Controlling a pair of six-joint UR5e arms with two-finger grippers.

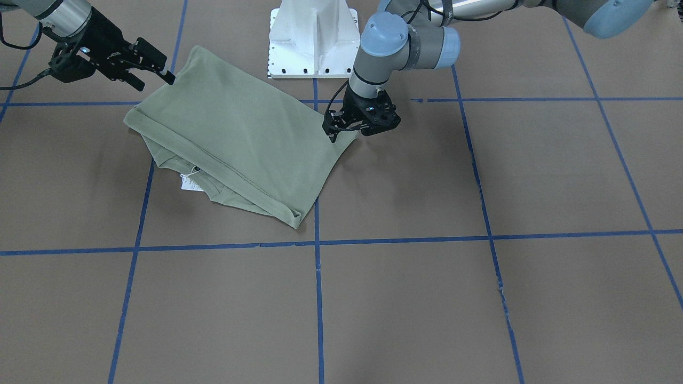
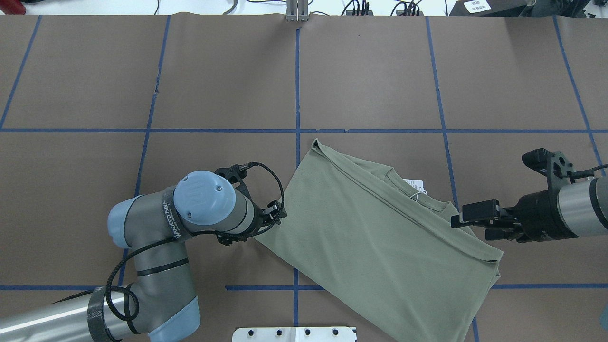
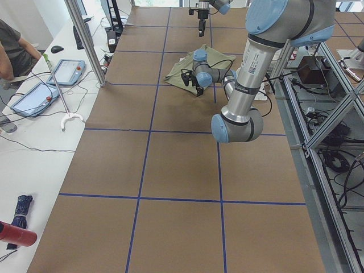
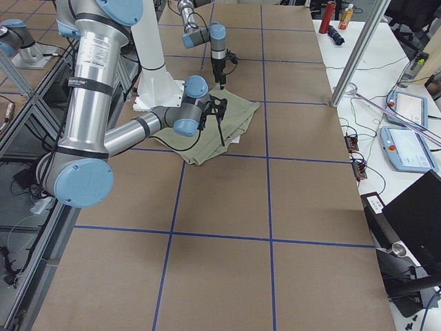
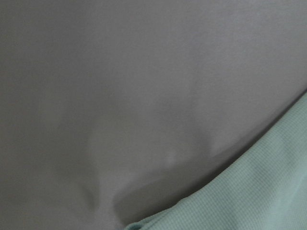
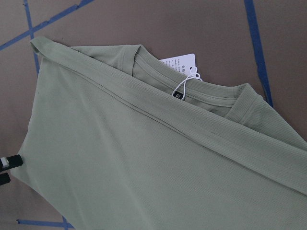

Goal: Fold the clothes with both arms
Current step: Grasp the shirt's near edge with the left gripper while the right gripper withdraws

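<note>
Currently, black right hand (image 1: 156,81) hovers spread beside the folded sage-green knit shirt (image 1: 240,133), presumably to grasp; left hand (image 1: 335,132): open low at the shirt's edge; whether it is about to grasp: cannot tell.

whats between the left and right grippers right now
Only the folded green shirt lies between the left gripper and the right gripper; the overhead view shows this best.

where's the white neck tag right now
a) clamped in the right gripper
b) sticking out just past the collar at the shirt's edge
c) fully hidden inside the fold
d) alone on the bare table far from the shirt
b: the white tag hangs on its string from the collar of the shirt and lies on the table right beside it, with nothing gripping it.
</note>
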